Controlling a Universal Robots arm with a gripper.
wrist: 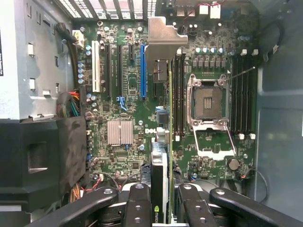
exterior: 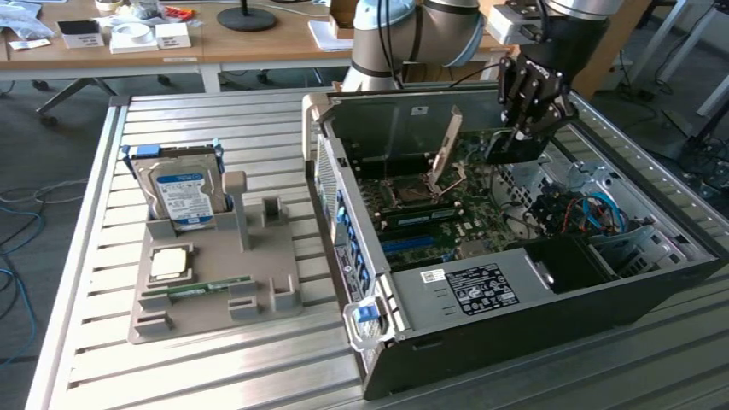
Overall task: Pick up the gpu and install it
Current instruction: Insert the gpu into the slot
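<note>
**Q:** What are the fingers doing?

**A:** The gripper [wrist: 163, 191] has its black fingers [wrist: 138, 208] clamped on the gpu [wrist: 159, 172], one against each flat face.

**Q:** Which way does the card lie?

**A:** It is held on edge. Its long axis runs straight away from the fingers, and the silver bracket [wrist: 163, 40] is at the far end, toward the vented wall of the computer case [wrist: 279, 142]. The card hangs over the motherboard [wrist: 118, 99], between the expansion slots and the open processor socket [wrist: 208, 101]. I cannot tell whether it touches a slot.

**Q:** Any writing?

**A:** A green-and-white Nvidia mark [wrist: 157, 211] sits on the card beside the fingers. "DELL" [wrist: 150, 130] is printed in white on the board.

**Q:** What does the exterior view add?

**A:** The arm [exterior: 422, 34] stands over the open case, which sits on a slatted metal table [exterior: 228, 376]. Well apart, to the exterior view's left, a grey holder [exterior: 205, 312] carries an upright hard drive [exterior: 184, 192] with a blue-and-white sticker and a green RAM stick [exterior: 211, 286]. A label [exterior: 479, 288] inside the case is too small to read.
</note>
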